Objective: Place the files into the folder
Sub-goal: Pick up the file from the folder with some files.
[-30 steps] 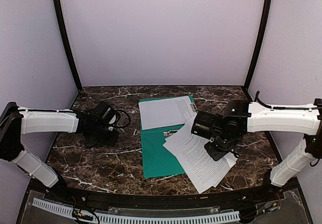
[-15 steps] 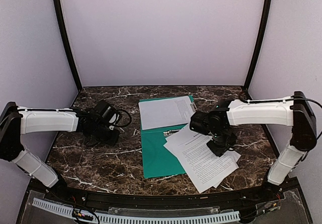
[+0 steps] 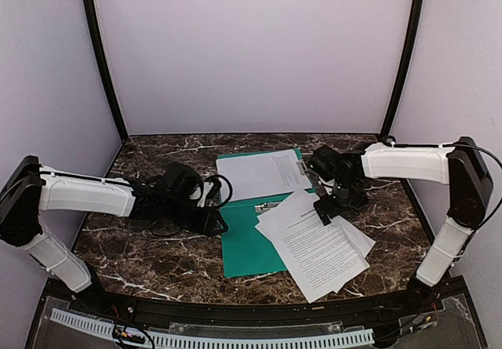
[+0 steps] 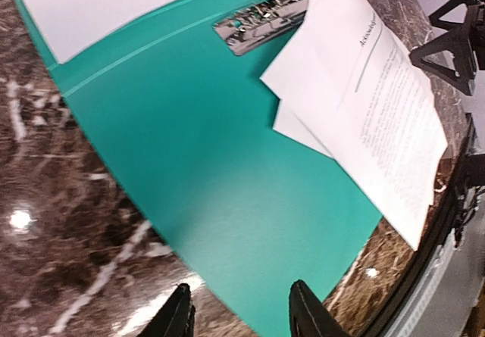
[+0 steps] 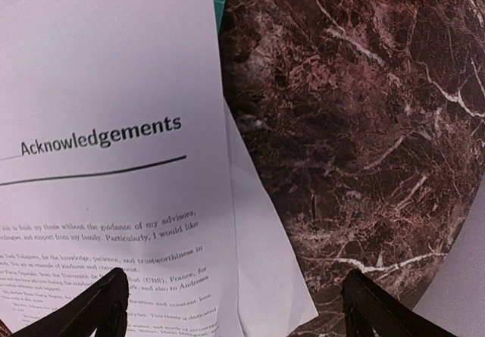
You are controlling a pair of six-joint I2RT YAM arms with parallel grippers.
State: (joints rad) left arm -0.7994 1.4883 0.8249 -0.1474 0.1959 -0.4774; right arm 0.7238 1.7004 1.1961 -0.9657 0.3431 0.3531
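The teal folder (image 3: 245, 243) lies open in the middle of the table, its metal clip (image 4: 261, 23) showing. A white printed sheet (image 3: 259, 174) rests on its far half. Two overlapping files (image 3: 318, 247) lie askew over the folder's right edge and the table; the top one (image 5: 106, 148) is headed "Acknowledgements", with the second (image 5: 265, 265) peeking out beneath. My left gripper (image 4: 239, 295) is open just above the folder's (image 4: 220, 148) near-left edge, holding nothing. Above the files' far corner, my right gripper (image 5: 235, 284) stands wide open and empty.
The tabletop is dark brown marble (image 3: 157, 247) with purple walls on three sides. A perforated white rail (image 3: 235, 337) runs along the near edge. Both arm bases stand at the near corners.
My left arm has swung right to the folder's left edge and its jaws have opened. The right gripper has moved back from mid-sheet to the files' far corner and opened wide.
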